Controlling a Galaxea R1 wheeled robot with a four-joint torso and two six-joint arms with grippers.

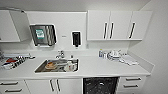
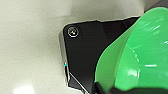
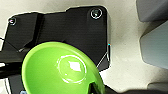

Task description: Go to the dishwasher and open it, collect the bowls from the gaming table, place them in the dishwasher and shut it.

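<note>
The dishwasher point(image 1: 100, 85) sits under the white counter, right of the sink, and shows as a dark open bay with its door out of sight below. A green bowl point(image 2: 140, 55) looms large in the left wrist view, with a dark finger of my left gripper point(image 2: 100, 88) at its rim. Over the pale floor in the right wrist view hangs a lime green bowl point(image 3: 62, 70), and my right gripper point(image 3: 93, 88) grips its edge. The gaming table is out of view.
The steel sink point(image 1: 58, 65) holds dishes. White cabinet doors point(image 1: 53, 85) stand left of the dishwasher and drawers point(image 1: 132, 83) right of it. Cups and bottles point(image 1: 111, 54) crowd the counter's back right, and a dish rack point(image 1: 11, 62) stands at its left end.
</note>
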